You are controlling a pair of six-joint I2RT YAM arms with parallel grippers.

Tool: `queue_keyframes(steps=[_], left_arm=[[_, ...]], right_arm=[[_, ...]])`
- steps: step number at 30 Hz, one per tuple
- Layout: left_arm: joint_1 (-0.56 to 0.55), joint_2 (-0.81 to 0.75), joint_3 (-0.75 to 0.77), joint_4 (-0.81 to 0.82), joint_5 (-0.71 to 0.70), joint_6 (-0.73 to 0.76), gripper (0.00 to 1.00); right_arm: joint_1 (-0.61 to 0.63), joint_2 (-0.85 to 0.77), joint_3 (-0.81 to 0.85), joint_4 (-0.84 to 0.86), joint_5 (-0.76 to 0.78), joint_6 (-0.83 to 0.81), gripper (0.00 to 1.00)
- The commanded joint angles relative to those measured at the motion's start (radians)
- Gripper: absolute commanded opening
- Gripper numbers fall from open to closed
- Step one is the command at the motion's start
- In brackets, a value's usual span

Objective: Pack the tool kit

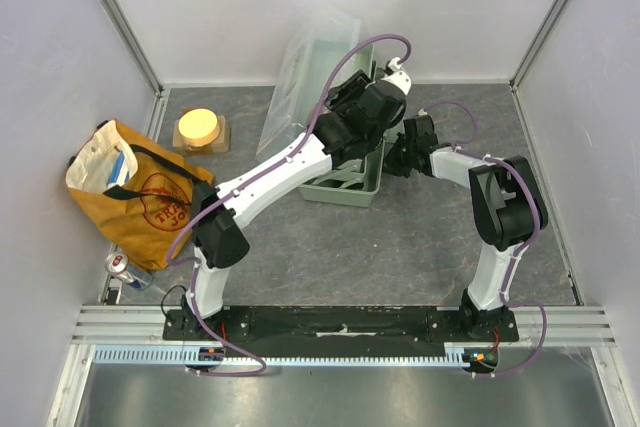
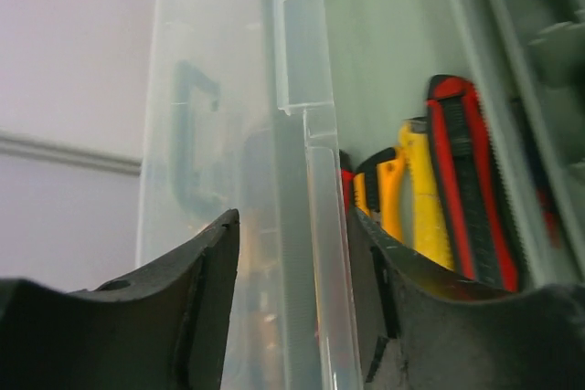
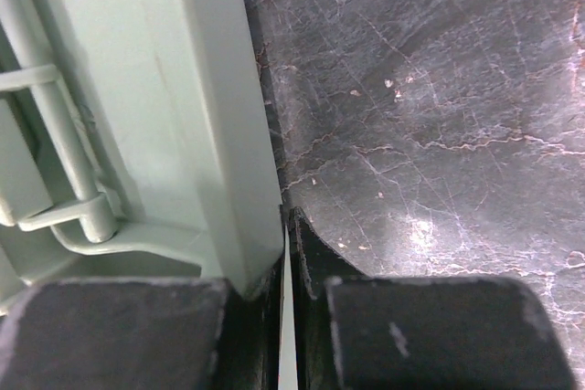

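- The toolbox (image 1: 352,189) stands on the table (image 3: 411,134), ahead of the two arm bases. Its clear lid (image 1: 300,67) is swung up and leans off its far left side.
- Hand tools (image 2: 430,189) with yellow and red-and-black handles stand packed inside the toolbox, just past the lid's edge.
- The toolbox looks like thin, stiff plastic, light in itself, though the tools probably add some weight. Its smooth walls are likely slippery, so a pinch on a rim should hold better than a press on a flat face.
- The lid looks thin and a little springy. Its moulded edge strip seems the best place to take it, and it is likely to swing on its hinge rather than lift.
- The left gripper (image 2: 291,226) is released. Its fingers stand apart either side of the lid's edge strip, with a gap showing on the left side only.
- The left arm stretches forward across the toolbox, its wrist above the far end.
- The right gripper (image 3: 288,221) is clenched almost fully, low against the toolbox's right outer wall. A thin pale strip, seemingly a lip of the toolbox, is nipped between its fingers.
- The right arm bends in from the right of the toolbox, its forearm pointing left, and is probably steadying it.
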Motion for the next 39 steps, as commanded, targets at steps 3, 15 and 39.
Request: queue_keyframes(steps=[3,15,39], left_arm=[[-0.029,-0.083,0.105,-0.153,0.435,-0.293,0.63],[0.171,-0.310,-0.002,-0.101,0.974,-0.558,0.69],[0.621,-0.215,-0.295,0.035,1.376,-0.804,0.74]], right_arm=[[-0.018,0.008,0.035,0.014,-0.019,0.038,0.12],[-0.164,-0.144,-0.155,0.075,-0.031,0.095,0.33],[-0.334,0.161,-0.219,0.977,-0.328,0.653,0.52]])
